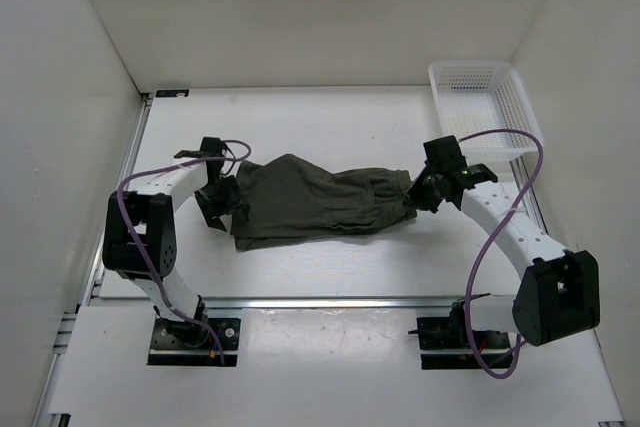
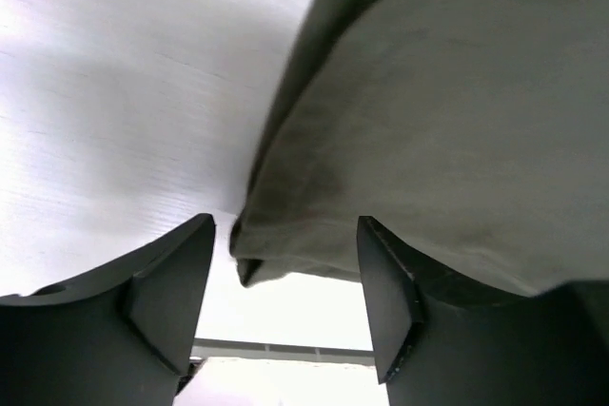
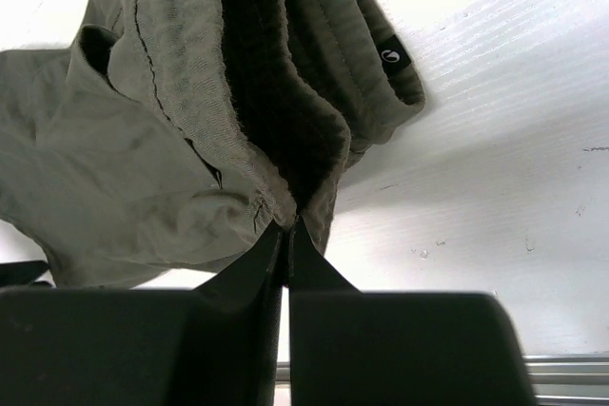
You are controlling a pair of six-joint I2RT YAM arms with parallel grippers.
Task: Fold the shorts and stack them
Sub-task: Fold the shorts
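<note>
The shorts (image 1: 320,202) lay bunched in a long strip across the middle of the bench (image 1: 330,117), stretched left to right between the two arms. The right gripper (image 3: 286,230) had its jaws pressed together on the ribbed waistband at the strip's right end, where a small black label showed. The left gripper (image 2: 285,228) sat at the left end with its jaws spread, a hem corner hanging between them unpinched. A white mesh basket (image 1: 485,107) stood at the far right corner.

Matt olive cloth shorts (image 1: 320,205), white plastic mesh basket (image 1: 522,112), smooth white table (image 1: 330,125)
</note>
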